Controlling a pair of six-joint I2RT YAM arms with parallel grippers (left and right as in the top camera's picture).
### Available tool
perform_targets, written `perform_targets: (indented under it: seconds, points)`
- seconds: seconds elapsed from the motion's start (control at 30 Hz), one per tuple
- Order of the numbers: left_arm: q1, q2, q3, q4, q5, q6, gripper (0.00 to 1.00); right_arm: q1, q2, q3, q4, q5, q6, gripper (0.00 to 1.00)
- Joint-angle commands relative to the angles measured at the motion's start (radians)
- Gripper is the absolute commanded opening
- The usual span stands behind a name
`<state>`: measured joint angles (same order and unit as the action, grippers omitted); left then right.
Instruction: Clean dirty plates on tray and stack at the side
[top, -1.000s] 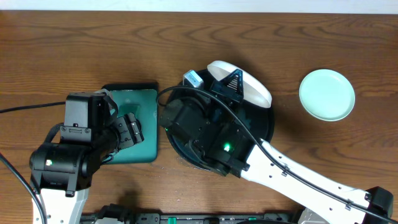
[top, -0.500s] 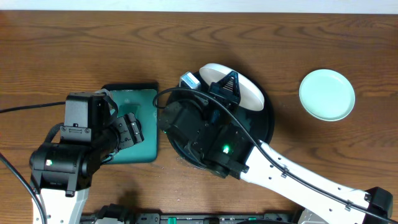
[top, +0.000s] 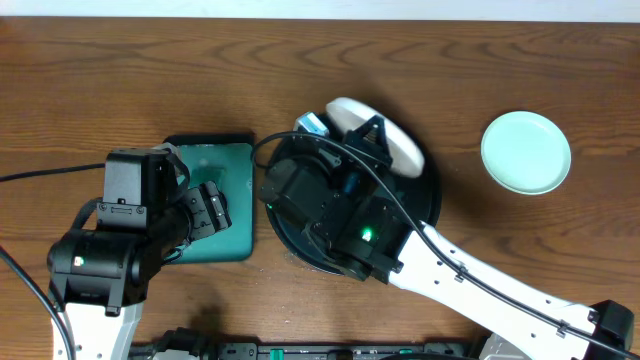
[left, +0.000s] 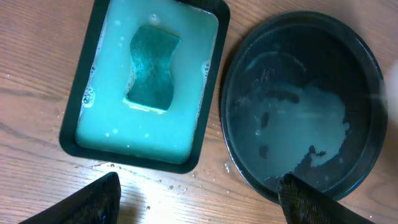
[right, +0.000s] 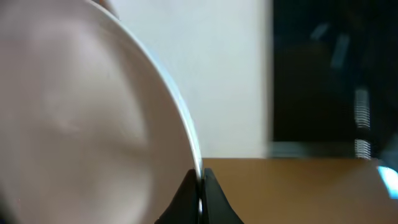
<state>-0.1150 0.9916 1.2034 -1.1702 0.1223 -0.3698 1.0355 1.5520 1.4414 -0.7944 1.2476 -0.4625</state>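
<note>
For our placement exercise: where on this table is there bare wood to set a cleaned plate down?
Free: the wood strip beyond the teal tray and black tray; wood around the mint plate. Crowded: the centre, where the right fingers hold the white plate over the black tray's rim.

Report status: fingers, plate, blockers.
Right fingers shut on white plate rim, plate tilted over black tray. Left fingers open above teal tray. No blocker seen.
</note>
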Motion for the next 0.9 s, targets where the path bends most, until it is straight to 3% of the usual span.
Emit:
perform_targets:
  seconds: [0.0,0.17,0.43,0.57,0.87]
  points:
    - [-0.004,0.001,0.006,-0.001,0.001,-0.009,0.82,-0.055,-0.027,0.019,-0.082,-0.179,0.284,0.01]
    - [-0.004,0.001,0.006,-0.001,0.001,-0.009,0.82,-0.195,-0.028,0.019,-0.181,-0.592,0.477,0.01]
    - [-0.004,0.001,0.006,-0.001,0.001,-0.009,0.82,-0.565,-0.025,0.015,-0.191,-1.188,0.802,0.01]
    - [-0.004,0.001,0.006,-0.001,0.001,-0.009,0.82,-0.749,-0.024,0.015,-0.181,-1.311,0.881,0.01]
    - [-0.004,0.001,0.006,-0.001,0.001,-0.009,0.82,-1.124,-0.008,0.015,-0.178,-1.365,0.930,0.02]
